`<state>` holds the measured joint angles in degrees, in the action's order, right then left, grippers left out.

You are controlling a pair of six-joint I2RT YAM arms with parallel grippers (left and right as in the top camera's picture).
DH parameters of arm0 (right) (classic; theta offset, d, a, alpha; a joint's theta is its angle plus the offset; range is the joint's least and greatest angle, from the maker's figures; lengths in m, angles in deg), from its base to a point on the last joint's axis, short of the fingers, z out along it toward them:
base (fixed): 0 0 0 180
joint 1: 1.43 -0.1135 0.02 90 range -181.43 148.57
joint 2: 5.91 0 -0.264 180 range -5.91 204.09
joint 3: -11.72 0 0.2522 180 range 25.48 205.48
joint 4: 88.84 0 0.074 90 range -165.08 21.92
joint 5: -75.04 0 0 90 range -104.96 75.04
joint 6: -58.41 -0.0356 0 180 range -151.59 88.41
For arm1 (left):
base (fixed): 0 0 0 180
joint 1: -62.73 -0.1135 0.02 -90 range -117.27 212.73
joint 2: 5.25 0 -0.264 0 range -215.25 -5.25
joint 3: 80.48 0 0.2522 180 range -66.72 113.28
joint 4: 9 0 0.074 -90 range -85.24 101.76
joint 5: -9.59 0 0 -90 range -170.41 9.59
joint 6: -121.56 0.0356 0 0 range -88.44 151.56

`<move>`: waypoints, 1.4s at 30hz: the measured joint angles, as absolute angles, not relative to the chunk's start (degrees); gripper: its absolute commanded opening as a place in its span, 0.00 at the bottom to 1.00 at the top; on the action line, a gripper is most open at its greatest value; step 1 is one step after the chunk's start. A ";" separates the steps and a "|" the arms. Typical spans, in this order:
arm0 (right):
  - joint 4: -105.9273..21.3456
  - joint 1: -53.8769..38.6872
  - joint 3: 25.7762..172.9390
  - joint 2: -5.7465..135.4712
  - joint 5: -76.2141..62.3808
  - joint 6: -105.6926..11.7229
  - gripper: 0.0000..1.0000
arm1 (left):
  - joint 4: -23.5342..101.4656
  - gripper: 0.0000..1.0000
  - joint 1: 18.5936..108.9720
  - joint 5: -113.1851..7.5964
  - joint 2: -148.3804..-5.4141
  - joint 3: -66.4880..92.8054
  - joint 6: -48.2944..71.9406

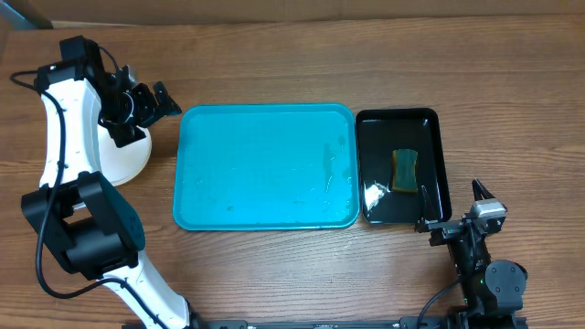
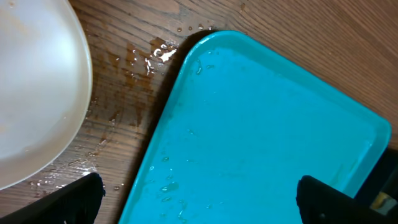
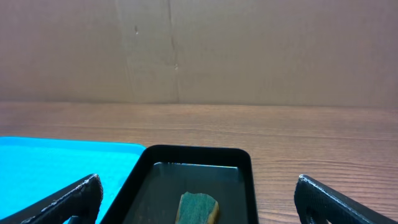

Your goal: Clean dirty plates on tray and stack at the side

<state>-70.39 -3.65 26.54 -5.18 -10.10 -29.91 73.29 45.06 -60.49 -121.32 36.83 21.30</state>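
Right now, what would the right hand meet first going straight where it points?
Either the green-and-yellow sponge in the black plastic tray, centred ahead of the open right hand, or the cardboard wall beyond; height is unclear, so whether it would pass over the sponge can't be told.

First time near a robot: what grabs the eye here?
A large turquoise tray lies centre stage, bare but beaded with water. Right of it, a narrow black tray holds a green sponge. Left of it, a white plate sits on the wet wooden table near the open left gripper.
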 measured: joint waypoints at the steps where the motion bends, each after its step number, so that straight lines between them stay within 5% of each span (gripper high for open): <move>1: -70.39 -3.65 26.54 -5.18 -10.10 -29.94 1.00 | 73.27 1.00 45.32 -61.12 -120.93 36.74 21.30; 14: -70.39 -3.65 26.54 -5.18 -10.12 -29.94 1.00 | 73.25 1.00 57.96 -66.04 -91.68 36.39 21.32; 30: -70.39 -3.65 26.54 -5.18 -10.49 -29.91 1.00 | 82.25 1.00 62.39 -66.63 -62.74 35.21 21.47; 35: -70.41 -3.65 26.54 -5.18 -10.49 -29.94 1.00 | 80.81 1.00 62.39 -66.87 -52.17 23.50 21.49; 42: -70.39 -3.65 26.54 -5.18 -10.49 -29.91 1.00 | 59.11 1.00 62.39 -67.00 -35.07 -2.99 20.66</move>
